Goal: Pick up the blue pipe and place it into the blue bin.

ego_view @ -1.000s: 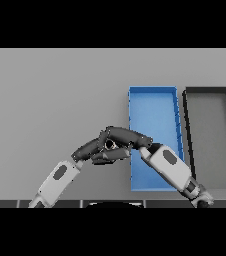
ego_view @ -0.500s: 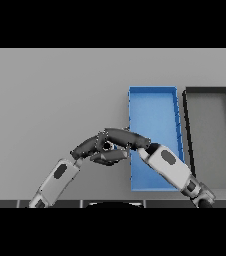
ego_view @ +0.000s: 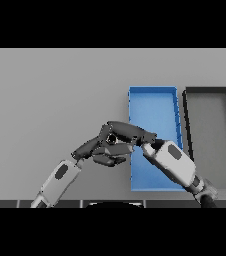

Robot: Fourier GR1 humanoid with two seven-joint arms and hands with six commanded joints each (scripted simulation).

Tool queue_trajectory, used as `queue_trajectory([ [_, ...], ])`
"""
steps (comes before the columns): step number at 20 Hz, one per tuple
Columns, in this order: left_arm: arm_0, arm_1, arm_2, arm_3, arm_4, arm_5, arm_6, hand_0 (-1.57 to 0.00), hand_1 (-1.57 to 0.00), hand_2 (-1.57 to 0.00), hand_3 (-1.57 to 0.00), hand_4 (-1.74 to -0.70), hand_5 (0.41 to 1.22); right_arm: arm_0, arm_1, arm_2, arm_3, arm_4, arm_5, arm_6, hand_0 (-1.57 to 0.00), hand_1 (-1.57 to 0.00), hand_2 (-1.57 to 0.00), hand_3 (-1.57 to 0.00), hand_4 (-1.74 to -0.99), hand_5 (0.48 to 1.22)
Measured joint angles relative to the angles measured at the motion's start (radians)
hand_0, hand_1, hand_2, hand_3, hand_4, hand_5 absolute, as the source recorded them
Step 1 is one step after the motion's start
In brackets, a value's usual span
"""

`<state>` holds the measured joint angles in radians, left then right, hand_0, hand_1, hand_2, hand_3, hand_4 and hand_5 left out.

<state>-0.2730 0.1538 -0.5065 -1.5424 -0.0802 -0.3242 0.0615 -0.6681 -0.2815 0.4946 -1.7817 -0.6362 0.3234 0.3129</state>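
Nearest you, both arms rise from the lower edge and meet just left of the blue bin [ego_view: 152, 100]. The left hand [ego_view: 102, 150] has its fingers curled loosely under the right hand [ego_view: 127, 134]; what they hold, if anything, cannot be told. The right hand's fingers reach left, bent over a small pale round spot between the two hands, possibly the end of the blue pipe; the pipe itself cannot be made out. The right forearm crosses the bin's near half. Beyond, the dark bin [ego_view: 208, 91] sits just right of the blue bin on the grey surface [ego_view: 50, 90].
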Motion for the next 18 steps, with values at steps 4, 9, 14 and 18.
queue_trajectory([
  [4,0.014,0.002,-0.004,0.004,0.003,-0.007,0.012,0.00,0.00,0.00,0.00,-0.92,0.503,-0.108,-0.043,-0.088,-0.010,-0.205,-0.087,0.113,-1.57,-1.57,-1.57,-1.57,-1.689,1.171],
  [9,0.027,0.017,-0.007,-0.023,0.003,-0.009,-0.002,0.00,0.00,0.00,0.00,-0.91,0.502,-0.309,-0.124,-0.225,0.052,-0.336,-0.157,0.081,-1.57,-1.57,-1.57,-1.57,-1.724,1.117],
  [14,0.032,0.020,-0.003,-0.040,0.016,-0.015,-0.002,0.00,0.00,0.00,0.00,-0.91,0.491,-0.439,-0.188,-0.328,0.259,-0.233,-0.250,0.066,-1.57,-1.57,-1.57,-1.57,-1.735,1.131],
  [18,0.036,0.023,0.001,-0.037,0.022,-0.020,0.004,0.00,0.00,0.00,0.00,-0.91,0.489,-0.358,-0.233,-0.370,0.377,-0.162,-0.255,0.105,-1.57,-1.57,-1.57,-1.57,-1.739,1.124],
])
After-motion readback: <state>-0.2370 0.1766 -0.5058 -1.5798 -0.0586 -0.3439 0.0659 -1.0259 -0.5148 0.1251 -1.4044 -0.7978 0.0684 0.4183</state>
